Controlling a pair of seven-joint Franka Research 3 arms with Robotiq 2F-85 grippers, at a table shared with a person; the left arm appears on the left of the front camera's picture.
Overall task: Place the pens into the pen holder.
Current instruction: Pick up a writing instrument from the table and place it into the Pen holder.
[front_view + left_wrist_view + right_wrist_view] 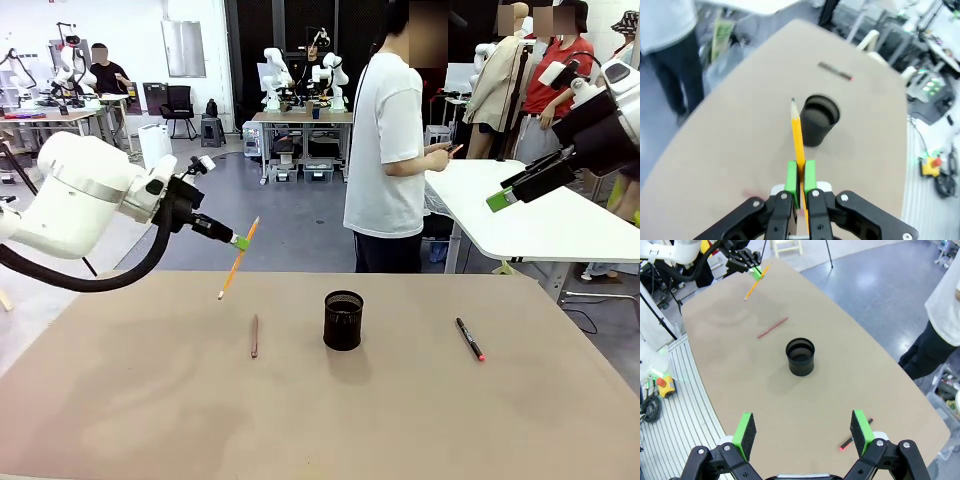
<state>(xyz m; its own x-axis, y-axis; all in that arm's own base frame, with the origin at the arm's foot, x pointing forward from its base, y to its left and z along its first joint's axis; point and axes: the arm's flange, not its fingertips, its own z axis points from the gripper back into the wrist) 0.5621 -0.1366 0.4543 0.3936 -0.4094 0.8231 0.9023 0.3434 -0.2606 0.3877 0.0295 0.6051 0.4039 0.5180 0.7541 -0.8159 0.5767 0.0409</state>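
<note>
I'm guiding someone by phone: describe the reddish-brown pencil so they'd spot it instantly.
On the beige table, find the central black mesh cup. The thin reddish-brown pencil lies flat to the robot's left of it, apart. The yellow pencil is held aloft, and the black red-tipped marker lies on the cup's right.

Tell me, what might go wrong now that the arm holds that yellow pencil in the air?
1. The left gripper pinches the yellow pencil near one end, with most of its length sticking out at a slant; it might swivel or slip in that grip.
2. The pen holder has a narrow mouth, and the pencil is off to its side; a slanted tip could catch the rim, miss, or knock the cup over.
</note>
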